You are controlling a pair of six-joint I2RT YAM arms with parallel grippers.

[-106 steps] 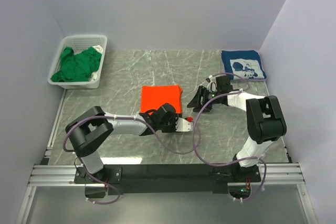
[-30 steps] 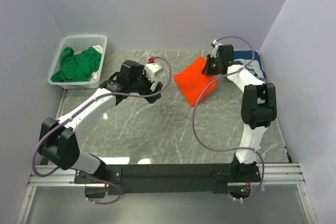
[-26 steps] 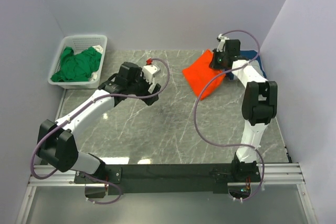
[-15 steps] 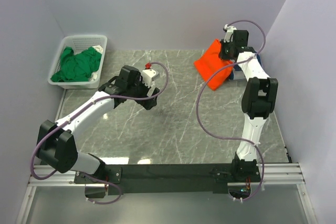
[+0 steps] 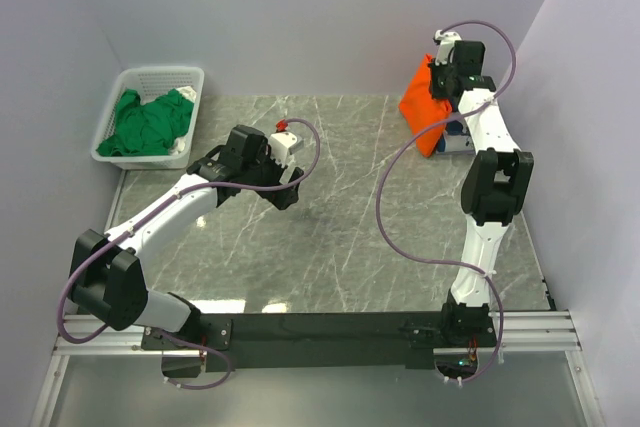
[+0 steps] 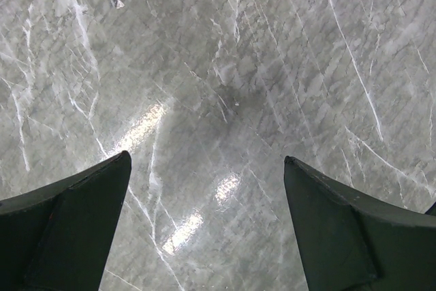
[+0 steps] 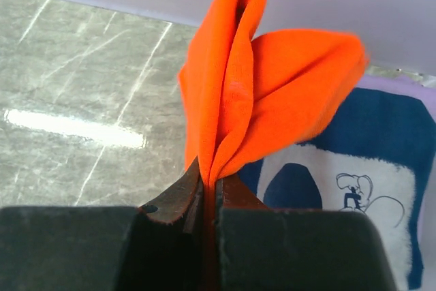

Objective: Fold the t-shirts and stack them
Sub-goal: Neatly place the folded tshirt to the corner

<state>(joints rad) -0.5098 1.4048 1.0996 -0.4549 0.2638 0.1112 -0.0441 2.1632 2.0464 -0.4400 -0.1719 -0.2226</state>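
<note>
My right gripper is shut on the folded orange t-shirt, which hangs from it above the back right corner. In the right wrist view the orange t-shirt is pinched between the jaws, right gripper, over the folded navy t-shirt with white print. The navy t-shirt lies mostly hidden behind the orange one in the top view. A crumpled green t-shirt fills the basket. My left gripper hovers open over bare marble, left gripper holding nothing.
The white lattice basket stands at the back left against the wall. Grey walls close in the back and both sides. The marble tabletop stretches between the arms.
The right arm has carried the orange t-shirt up and to the right, from mid-table to above the navy t-shirt. The left gripper has risen and opened fully.
</note>
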